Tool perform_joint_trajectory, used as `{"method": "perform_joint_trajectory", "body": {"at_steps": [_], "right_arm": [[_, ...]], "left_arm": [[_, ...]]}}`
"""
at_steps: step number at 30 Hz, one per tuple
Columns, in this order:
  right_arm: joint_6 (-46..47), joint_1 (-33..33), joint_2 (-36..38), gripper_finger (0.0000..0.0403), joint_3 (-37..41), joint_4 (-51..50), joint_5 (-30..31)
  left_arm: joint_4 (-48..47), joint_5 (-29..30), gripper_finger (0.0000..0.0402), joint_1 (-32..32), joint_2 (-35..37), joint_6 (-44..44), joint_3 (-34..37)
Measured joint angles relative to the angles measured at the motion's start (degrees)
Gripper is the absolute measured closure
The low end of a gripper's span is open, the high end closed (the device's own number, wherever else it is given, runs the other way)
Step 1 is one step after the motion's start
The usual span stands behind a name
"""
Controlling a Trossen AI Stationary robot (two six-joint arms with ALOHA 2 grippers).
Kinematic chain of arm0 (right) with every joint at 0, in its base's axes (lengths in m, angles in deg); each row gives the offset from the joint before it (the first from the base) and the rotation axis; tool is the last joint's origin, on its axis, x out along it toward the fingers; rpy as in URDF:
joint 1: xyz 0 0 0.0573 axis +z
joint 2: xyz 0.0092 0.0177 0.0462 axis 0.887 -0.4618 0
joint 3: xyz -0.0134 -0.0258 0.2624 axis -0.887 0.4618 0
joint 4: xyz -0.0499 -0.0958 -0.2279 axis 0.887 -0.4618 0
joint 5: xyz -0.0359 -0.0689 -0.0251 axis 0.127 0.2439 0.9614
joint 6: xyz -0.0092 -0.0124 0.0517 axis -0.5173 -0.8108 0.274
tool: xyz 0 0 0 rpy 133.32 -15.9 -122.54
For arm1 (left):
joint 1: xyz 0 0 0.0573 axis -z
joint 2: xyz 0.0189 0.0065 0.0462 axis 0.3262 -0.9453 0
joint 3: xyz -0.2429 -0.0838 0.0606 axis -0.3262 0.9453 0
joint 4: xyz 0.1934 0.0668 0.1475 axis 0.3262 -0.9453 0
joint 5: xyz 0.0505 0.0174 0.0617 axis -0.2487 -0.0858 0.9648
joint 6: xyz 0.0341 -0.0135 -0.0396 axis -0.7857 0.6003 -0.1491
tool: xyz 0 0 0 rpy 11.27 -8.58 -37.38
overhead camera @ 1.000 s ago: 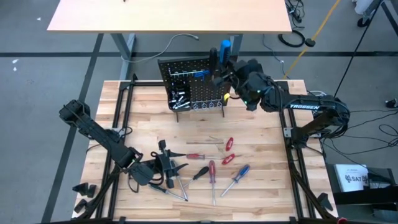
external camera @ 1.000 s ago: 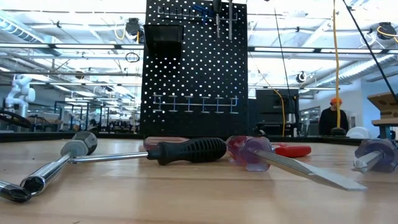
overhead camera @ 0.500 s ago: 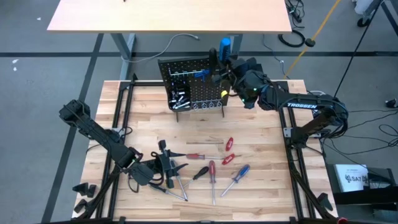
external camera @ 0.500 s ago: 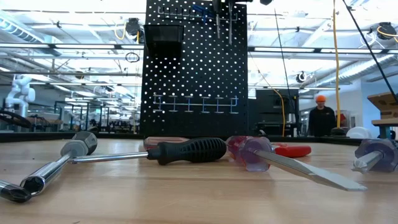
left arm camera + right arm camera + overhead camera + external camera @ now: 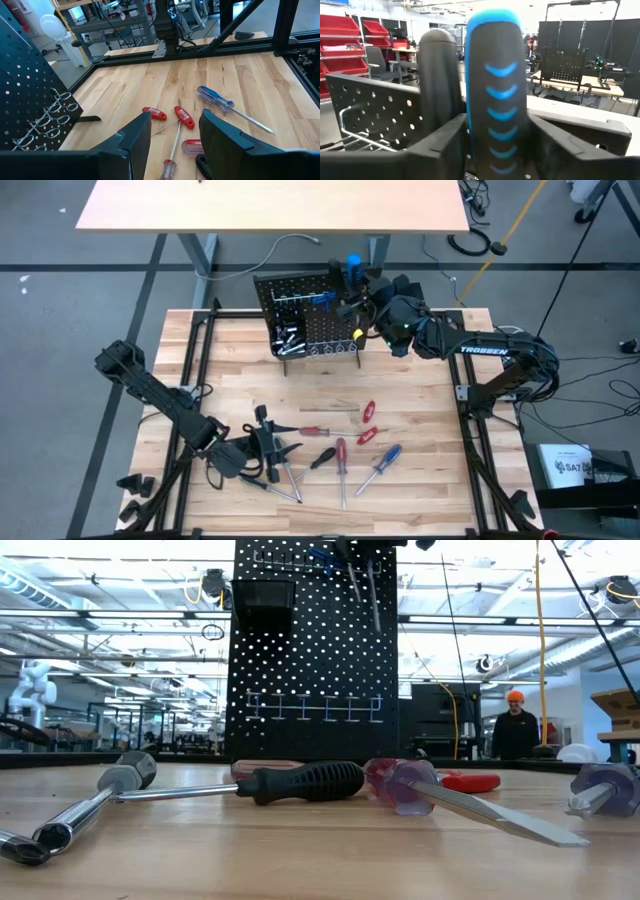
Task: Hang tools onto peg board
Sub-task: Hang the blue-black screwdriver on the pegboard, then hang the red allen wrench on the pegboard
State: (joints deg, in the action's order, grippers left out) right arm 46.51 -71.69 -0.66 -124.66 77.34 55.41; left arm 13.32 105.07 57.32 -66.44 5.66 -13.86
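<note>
Pale grained wood table point(image 5: 420, 480), matt black perforated peg board point(image 5: 315, 650), shiny metal screwdriver shafts point(image 5: 505, 815).

The wooden table point(image 5: 420, 480) carries scattered tools point(image 5: 340, 452) and the upright peg board point(image 5: 310, 320).

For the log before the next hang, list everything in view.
table: one, tan wood
peg board: one, black, far edge
bin: one, black, on board
held screwdriver: one, blue-black, at board's top
red screwdrivers: two, mid-table
black screwdriver: one, mid-table
loose blue screwdriver: one, mid-table
small drivers: two, red handles, mid-table
silvery tools: a few, near edge
person: one, orange hard hat, background
left gripper: open, near edge
right gripper: opening, at board
</note>
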Motion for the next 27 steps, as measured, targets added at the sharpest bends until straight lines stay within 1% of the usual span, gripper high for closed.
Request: {"method": "perform_joint_trajectory", "body": {"at_steps": [3, 6, 12, 18, 23, 27], "right_arm": [[-0.04, 0.02, 0.00, 0.0175, 0.00, -0.28, -0.02], [-0.01, 0.09, 0.02, 0.0166, 0.00, -0.87, 0.06], [-1.20, 0.88, 0.04, 0.0176, 0.00, -2.53, 0.81], [-6.00, 2.35, 0.05, 0.0183, 0.00, -2.09, 4.08], [-8.51, 3.38, 0.07, 0.0184, 0.00, -1.81, 4.41], [-12.06, 4.91, 0.07, 0.0183, 0.00, -1.80, 8.02]], "left_arm": [[0.02, 0.00, 0.0233, 0.04, 0.00, 0.00, 0.00], [0.07, 0.00, 0.0233, 0.04, 0.00, 0.00, 0.00], [0.17, 0.00, 0.0233, 0.04, 0.00, 0.02, 0.00], [0.17, -0.49, 0.0233, 0.04, 0.00, 0.02, 0.00], [0.17, -0.50, 0.0233, 0.02, 0.00, 0.02, 0.00], [0.17, -0.50, 0.0233, 0.00, 0.00, 0.04, 0.00]]}}
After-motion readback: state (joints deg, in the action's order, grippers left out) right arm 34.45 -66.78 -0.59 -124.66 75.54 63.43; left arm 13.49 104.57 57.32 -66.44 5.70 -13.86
